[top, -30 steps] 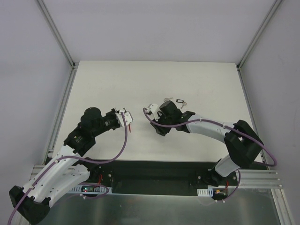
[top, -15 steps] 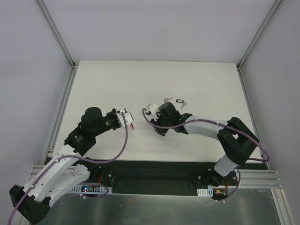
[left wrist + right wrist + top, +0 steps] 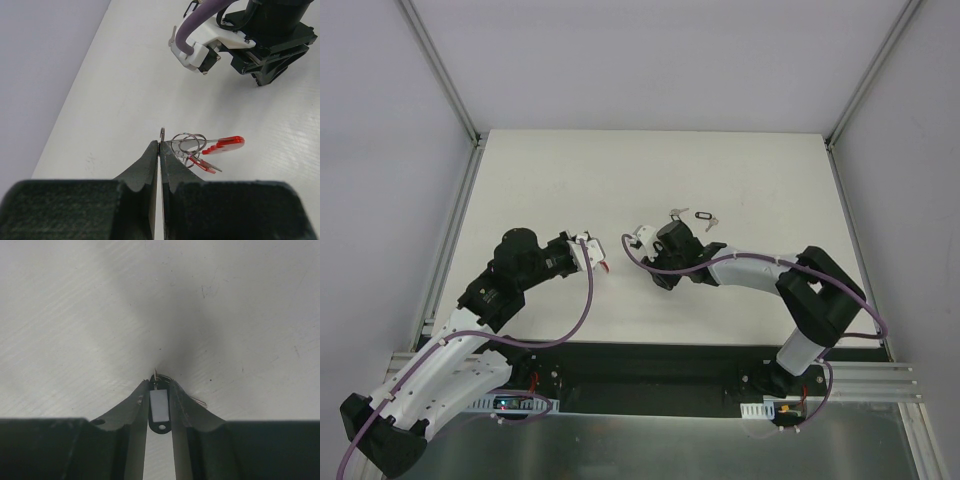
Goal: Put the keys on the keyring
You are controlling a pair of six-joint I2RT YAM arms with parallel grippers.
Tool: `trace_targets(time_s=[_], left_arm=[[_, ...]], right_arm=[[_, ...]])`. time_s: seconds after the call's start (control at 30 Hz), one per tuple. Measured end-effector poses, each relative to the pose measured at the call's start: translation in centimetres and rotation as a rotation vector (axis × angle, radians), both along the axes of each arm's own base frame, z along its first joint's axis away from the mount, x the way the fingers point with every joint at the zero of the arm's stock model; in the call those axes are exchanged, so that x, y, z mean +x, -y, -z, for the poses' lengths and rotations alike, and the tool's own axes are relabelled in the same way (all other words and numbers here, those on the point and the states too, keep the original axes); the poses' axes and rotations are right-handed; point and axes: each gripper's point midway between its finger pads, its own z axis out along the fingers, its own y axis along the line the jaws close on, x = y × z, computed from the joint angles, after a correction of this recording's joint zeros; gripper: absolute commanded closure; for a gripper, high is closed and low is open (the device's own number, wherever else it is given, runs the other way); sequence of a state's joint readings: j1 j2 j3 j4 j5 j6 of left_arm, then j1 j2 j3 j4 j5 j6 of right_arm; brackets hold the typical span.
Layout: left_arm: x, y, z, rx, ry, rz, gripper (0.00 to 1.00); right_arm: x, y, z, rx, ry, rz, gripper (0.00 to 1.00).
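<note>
My left gripper is shut on the thin metal edge of the keyring. Wire loops, a red piece and a red-tagged key hang from it well above the table. In the right wrist view a key's black-rimmed tag with a white label stands between the fingers of my right gripper, which press on both its sides, tips down at the table. Two more keys lie on the table beyond the right gripper.
The white table is fenced by metal rails at left and right. The two grippers are close together near the table's middle, with the right arm's wrist just ahead of the left gripper.
The right gripper's jaws have narrowed onto the black-rimmed tag and its wrist has shifted slightly left. The left arm and the keyring have not moved.
</note>
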State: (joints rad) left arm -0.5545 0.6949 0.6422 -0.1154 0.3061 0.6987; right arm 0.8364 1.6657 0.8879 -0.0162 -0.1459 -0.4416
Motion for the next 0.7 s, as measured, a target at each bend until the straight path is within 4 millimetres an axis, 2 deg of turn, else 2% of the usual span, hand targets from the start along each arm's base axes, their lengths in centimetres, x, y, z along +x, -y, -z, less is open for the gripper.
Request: trace_targets(time_s=[0.47,0.6,0.67,0.7], left_arm=[[0.07,0.05,0.19,0.004,-0.006,0.000,1.00],[0.06,0.05,0.20,0.004,-0.006,0.001,1.00],[0.06,0.05,0.19,0.003,-0.006,0.001,1.00],[0.06,0.05,0.21,0.004,-0.007,0.001,1.00]], right_arm=[[0.14,-0.16,0.23,-0.006,-0.006,0.000,0.81],[0.25,-0.27,0.32,-0.009,-0.008,0.000,0.88],[0.28,-0.30,0.33,-0.009,-0.008,-0.001,0.89],[0.29,-0.32,0.30,-0.009,-0.008,0.000,0.94]])
